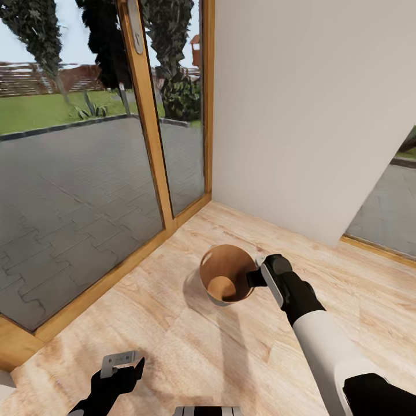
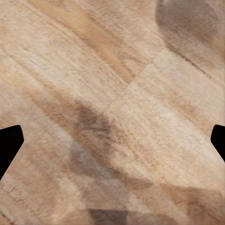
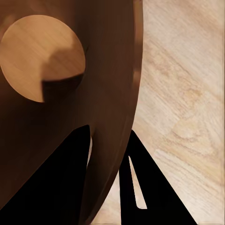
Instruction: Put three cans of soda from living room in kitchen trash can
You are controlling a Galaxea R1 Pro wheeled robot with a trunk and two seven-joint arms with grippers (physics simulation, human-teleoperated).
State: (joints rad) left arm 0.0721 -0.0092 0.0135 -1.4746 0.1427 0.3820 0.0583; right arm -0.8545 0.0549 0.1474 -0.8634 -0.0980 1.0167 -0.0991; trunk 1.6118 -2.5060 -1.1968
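Wood planks run under us in the head view, where the bin (image 1: 226,281) is held up off the floor (image 1: 173,341) near the corner formed by the glass door (image 1: 86,190) and the white wall (image 1: 312,115). Our right hand (image 1: 258,279) reaches to the bin's rim on the side nearest that arm, one finger seeming to sit inside and the other outside; we judge it is gripping the wall of the bin. Our left hand (image 1: 122,365) hangs low, well apart from the bin, above bare floor. Looking into the bin from here we see only its orange-brown bottom and no cans, so as far as we can tell none of the three has gone in yet and the whole collecting job is left. The left wrist view adds what the head view cannot: the two fingertips (image 2: 10,145) sit at opposite edges with bare planks (image 2: 112,93) between them, so that hand is spread and holds nothing. The right wrist view settles the grip: one dark finger (image 3: 56,183) lies inside the brown wall (image 3: 112,117) and the other outside against it, clamped on the rim, and the round bottom (image 3: 33,56) shows bare, with floor (image 3: 187,93) beyond.
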